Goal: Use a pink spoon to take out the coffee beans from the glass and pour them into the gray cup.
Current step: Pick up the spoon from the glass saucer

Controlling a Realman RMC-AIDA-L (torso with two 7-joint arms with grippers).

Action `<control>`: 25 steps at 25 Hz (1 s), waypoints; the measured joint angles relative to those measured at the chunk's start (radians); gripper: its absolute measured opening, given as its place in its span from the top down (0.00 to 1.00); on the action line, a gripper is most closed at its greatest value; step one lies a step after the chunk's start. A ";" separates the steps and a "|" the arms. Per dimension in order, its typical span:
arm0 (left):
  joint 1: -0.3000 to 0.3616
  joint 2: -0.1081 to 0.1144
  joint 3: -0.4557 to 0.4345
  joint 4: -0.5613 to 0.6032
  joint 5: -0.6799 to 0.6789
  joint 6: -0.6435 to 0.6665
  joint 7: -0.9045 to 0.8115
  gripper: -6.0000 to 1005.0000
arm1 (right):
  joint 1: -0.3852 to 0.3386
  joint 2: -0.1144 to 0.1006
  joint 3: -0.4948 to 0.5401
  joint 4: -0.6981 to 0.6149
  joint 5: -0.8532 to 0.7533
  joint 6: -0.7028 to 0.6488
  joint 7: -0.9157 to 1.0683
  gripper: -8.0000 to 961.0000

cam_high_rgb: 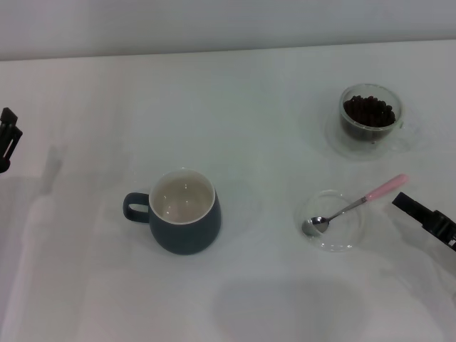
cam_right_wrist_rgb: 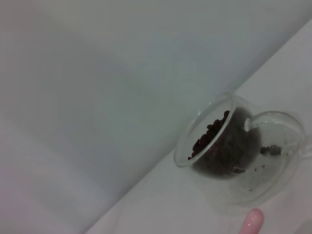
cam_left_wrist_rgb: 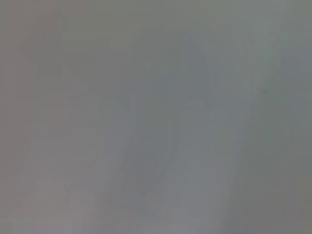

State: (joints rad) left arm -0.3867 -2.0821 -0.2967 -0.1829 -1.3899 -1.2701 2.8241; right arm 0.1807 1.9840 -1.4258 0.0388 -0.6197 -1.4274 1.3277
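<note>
- Right now the pink spoon [cam_high_rgb: 354, 205] lies slantwise across a shallow clear dish [cam_high_rgb: 335, 242] on the right side of the white table [cam_high_rgb: 285, 92], its metal bowl down inside the dish and its pale pink handle sticking out over the dish's far right rim
- Behind the dish, near the far right of the table, stands the glass [cam_high_rgb: 370, 114] on a clear saucer [cam_high_rgb: 340, 142], with the coffee beans [cam_high_rgb: 369, 110] filling it up close to the rim
- From the right wrist camera the glass [cam_right_wrist_rgb: 222, 136] and its beans [cam_right_wrist_rgb: 209, 134] show close up, and the tip of the spoon's pink handle [cam_right_wrist_rgb: 251, 222] pokes in at the picture's edge
- Standing alone near the middle of the table, the gray cup [cam_high_rgb: 184, 221] is upright, its cream inside bare and its loop handle turned to the left; wide bare table lies between it and the dish, and more on its left
- Only part of the right gripper [cam_high_rgb: 427, 217] shows, low at the right edge just beside the dish and close to the spoon's handle end, touching neither; I cannot tell whether its fingers are spread or pressed together
- Off at the far left edge the left gripper [cam_high_rgb: 7, 135] is barely in view, well apart from everything, and its fingers cannot be made out either; its wrist camera shows only a plain blur
</note>
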 joint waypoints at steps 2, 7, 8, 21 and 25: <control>0.000 0.000 0.000 0.004 -0.001 0.000 0.000 0.12 | 0.002 0.000 -0.001 0.000 0.000 0.000 -0.001 0.98; 0.000 -0.001 -0.001 0.006 -0.003 0.000 0.000 0.12 | 0.009 0.002 -0.003 -0.002 0.000 0.017 0.012 0.97; 0.000 -0.001 -0.001 0.006 -0.003 0.000 0.000 0.12 | 0.014 0.001 -0.006 -0.002 0.000 0.028 0.025 0.96; -0.003 0.002 -0.001 0.009 -0.004 0.000 0.000 0.12 | 0.050 0.013 -0.013 -0.019 0.005 0.064 0.048 0.44; -0.002 0.002 -0.001 0.010 -0.009 0.000 0.000 0.12 | 0.056 0.017 -0.011 -0.041 0.007 0.098 0.049 0.26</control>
State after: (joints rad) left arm -0.3892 -2.0803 -0.2976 -0.1733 -1.3985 -1.2701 2.8241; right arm 0.2362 2.0012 -1.4369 -0.0021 -0.6125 -1.3297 1.3770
